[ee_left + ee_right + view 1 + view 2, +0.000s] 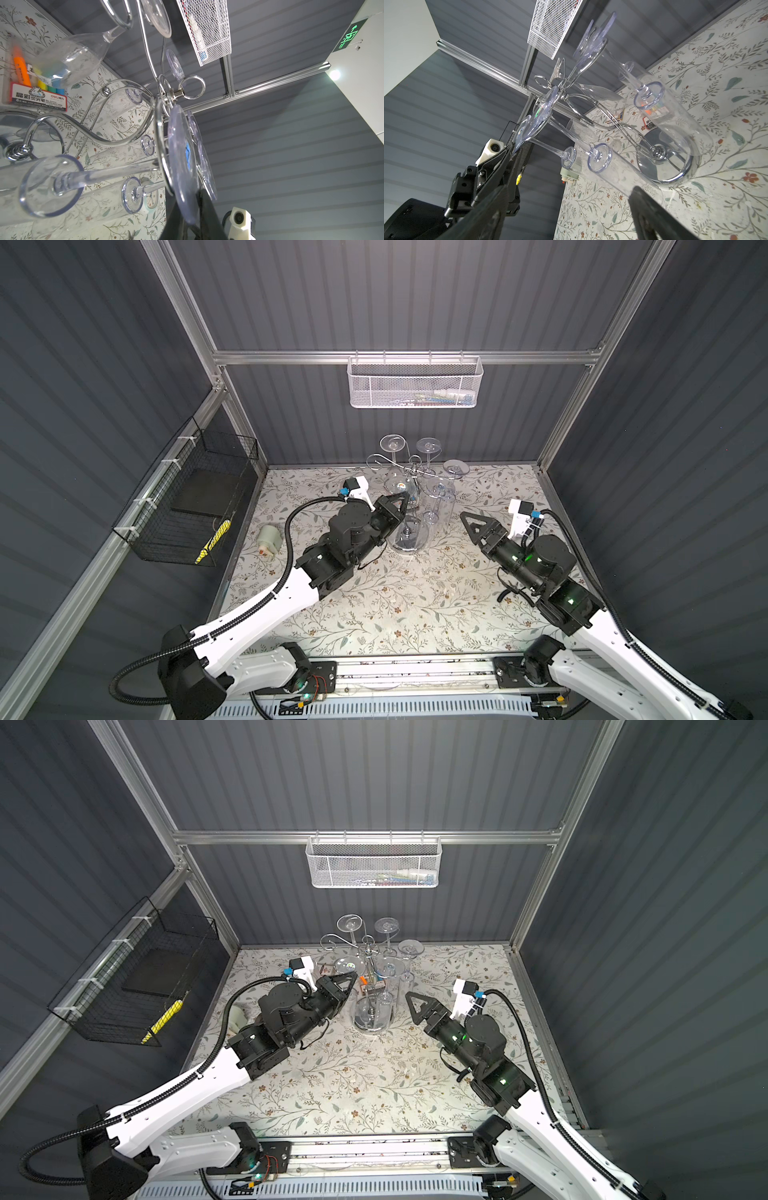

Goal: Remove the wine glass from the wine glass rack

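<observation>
The wine glass rack (409, 541) (371, 1022) is a chrome wire stand with a mirror disc base and curled arms (116, 143) (660, 158), standing at the back middle of the table. Several clear glasses hang upside down from it. My left gripper (405, 494) (354, 974) (190, 205) reaches in from the left. It is closing on the round foot of the nearest wine glass (398, 484) (347, 965) (180, 158) (522, 133), which still sits in its arm. My right gripper (468, 526) (413, 1006) (571, 193) is open and holds nothing, a short way right of the rack.
A white mesh basket (415, 383) hangs on the back wall above the rack. On the left wall is a black wire basket (183, 506). A small pale clock (270, 539) lies on the floral table (395, 605) at the left, and a highlighter pack (37, 93) lies behind the rack.
</observation>
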`<state>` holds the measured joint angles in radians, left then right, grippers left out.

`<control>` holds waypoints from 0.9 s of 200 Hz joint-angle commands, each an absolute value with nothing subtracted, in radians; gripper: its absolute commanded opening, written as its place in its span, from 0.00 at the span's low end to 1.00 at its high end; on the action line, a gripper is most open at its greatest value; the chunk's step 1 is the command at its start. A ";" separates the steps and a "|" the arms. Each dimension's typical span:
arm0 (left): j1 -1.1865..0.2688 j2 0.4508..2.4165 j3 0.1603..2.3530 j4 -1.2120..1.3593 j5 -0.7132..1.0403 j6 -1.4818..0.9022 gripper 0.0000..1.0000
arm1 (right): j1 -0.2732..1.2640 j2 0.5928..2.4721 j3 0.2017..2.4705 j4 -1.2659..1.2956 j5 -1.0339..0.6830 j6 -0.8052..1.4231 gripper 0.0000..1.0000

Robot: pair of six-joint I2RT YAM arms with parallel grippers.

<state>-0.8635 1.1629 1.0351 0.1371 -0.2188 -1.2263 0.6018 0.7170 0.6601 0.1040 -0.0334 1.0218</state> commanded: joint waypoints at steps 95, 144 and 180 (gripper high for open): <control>-0.867 1.111 0.996 0.186 -0.243 -1.233 0.00 | 0.597 0.713 0.670 0.096 -0.019 1.024 0.92; -0.866 1.088 0.977 0.235 -0.249 -1.253 0.00 | 0.598 0.700 0.674 0.085 -0.003 1.019 0.92; -0.867 1.078 0.971 0.282 -0.251 -1.258 0.00 | 0.594 0.702 0.699 0.057 -0.009 1.000 0.92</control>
